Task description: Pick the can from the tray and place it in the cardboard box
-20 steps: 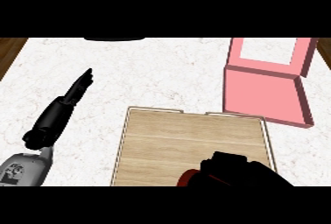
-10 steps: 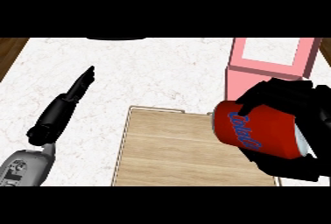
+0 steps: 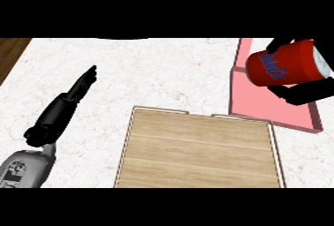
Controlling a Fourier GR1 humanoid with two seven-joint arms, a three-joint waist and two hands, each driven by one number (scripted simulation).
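Note:
A red can (image 3: 287, 62) with blue lettering and a silver end lies tilted in my right hand (image 3: 306, 92) at the right edge of the head view, held above the pink box (image 3: 261, 106). Black fingers curl under and behind the can. The wooden tray (image 3: 199, 152) sits low in the middle with nothing on it. My left hand (image 3: 75, 90) rests open on the counter to the left, fingers straight and pointing away.
The white marble counter (image 3: 150, 70) spreads around the tray. A strip of wooden floor (image 3: 9, 50) shows at the upper left corner. The pink box lies just right of the tray's far corner.
My right hand has lifted the can off the tray and carried it up and to the right, over the pink box. The left hand has stayed put.

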